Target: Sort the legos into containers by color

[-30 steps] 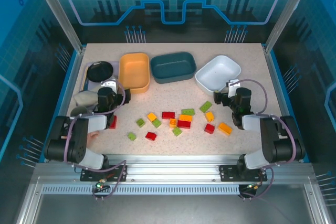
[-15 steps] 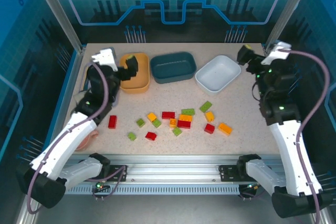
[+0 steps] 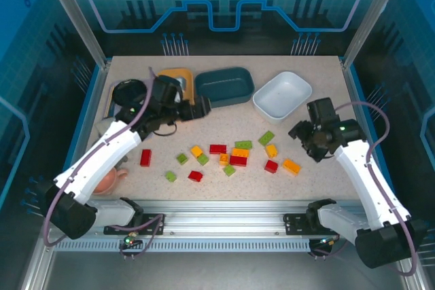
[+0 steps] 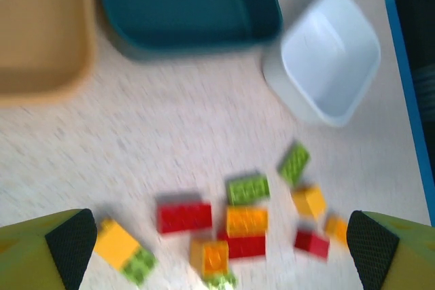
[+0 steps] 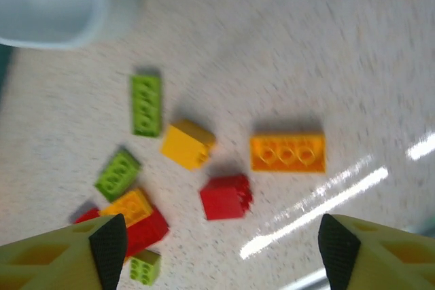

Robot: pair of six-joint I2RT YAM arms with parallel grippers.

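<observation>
**Q:** What has been changed in the last half second?

**A:** Both arms have been brought down from the back. The left gripper (image 3: 198,107) is now set at the near-left corner of the teal tub (image 3: 224,86). The right gripper (image 3: 301,134) is held to that tub's near right, past the white tub (image 3: 282,94).

**Q:** Finger state?

**A:** Both pairs are spread wide, and nothing is held.

**Q:** And the legos (image 3: 230,154)?

**A:** They are left unmoved, scattered just nearer than the teal tub. The tubs appear empty, though the wrist views are blurred. Sorting is judged not yet started, and a first pick is likely being set up.
</observation>
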